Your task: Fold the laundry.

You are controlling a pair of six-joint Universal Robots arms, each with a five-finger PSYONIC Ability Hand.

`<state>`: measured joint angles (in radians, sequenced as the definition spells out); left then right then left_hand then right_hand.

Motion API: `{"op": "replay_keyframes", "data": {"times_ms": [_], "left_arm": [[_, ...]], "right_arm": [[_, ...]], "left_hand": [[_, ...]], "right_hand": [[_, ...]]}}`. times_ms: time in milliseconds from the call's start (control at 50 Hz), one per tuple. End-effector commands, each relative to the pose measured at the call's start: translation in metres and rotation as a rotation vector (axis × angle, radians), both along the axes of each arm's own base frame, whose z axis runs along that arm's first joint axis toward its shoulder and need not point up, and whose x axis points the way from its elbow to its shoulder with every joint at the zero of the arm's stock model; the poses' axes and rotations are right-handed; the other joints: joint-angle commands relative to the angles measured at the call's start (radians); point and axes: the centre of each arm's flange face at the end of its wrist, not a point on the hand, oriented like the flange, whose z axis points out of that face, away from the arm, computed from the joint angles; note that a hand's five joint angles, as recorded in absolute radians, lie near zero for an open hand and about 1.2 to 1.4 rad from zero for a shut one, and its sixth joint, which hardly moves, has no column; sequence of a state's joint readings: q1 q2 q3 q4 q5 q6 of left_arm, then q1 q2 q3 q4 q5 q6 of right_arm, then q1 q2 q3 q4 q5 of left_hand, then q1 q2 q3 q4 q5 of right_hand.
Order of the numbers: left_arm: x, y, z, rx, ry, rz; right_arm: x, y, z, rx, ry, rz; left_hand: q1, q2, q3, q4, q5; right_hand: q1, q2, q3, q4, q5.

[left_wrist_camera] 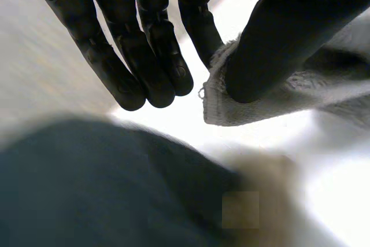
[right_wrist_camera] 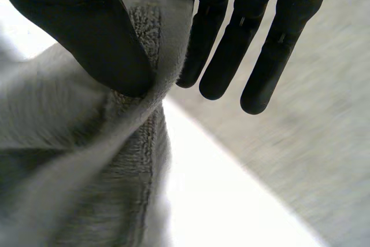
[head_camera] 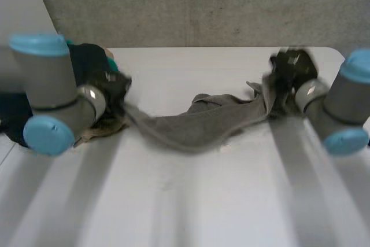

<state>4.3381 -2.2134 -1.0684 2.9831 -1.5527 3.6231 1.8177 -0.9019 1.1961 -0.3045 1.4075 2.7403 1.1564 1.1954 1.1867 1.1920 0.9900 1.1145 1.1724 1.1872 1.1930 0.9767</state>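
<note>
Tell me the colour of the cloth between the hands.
Plain grey terry cloth, best in the head view.

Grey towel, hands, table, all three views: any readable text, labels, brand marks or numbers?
No readable text in any view.
Grey towel: no tag or print on the parts that show.
Left hand and right hand: plain black, no marks.
White table: no markings.
Dark laundry pile by the left arm: too blurred to tell.
</note>
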Motion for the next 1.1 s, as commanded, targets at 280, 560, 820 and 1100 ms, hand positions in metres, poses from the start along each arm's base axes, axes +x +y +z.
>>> {"op": "replay_keyframes", "data": {"times_ms": [280, 560, 820, 1100], "left_arm": [[0.007, -0.039, 0.187, -0.646, 0.400, 0.134], [0.031, -0.013, 0.019, -0.126, 0.145, 0.067], [0.059, 0.093, -0.004, 0.130, -0.208, -0.098], [0.072, 0.115, 0.008, 0.233, -0.447, -0.215]], "right_arm": [[-0.055, -0.059, 0.177, -0.496, -0.479, 0.037], [-0.082, -0.014, 0.012, 0.204, -0.232, 0.050], [-0.128, 0.070, 0.024, 0.574, 0.180, -0.028], [-0.153, 0.087, 0.042, 0.737, 0.358, 0.003]], "left_hand": [[0.240, 0.201, 0.210, 0.204, 0.232], [0.240, 0.201, 0.210, 0.204, 0.232], [0.240, 0.201, 0.210, 0.204, 0.232], [0.240, 0.201, 0.210, 0.204, 0.232]], "right_hand": [[0.282, 0.224, 0.209, 0.203, 0.245], [0.282, 0.224, 0.209, 0.203, 0.245], [0.282, 0.224, 0.209, 0.203, 0.245], [0.282, 0.224, 0.209, 0.203, 0.245]]}}
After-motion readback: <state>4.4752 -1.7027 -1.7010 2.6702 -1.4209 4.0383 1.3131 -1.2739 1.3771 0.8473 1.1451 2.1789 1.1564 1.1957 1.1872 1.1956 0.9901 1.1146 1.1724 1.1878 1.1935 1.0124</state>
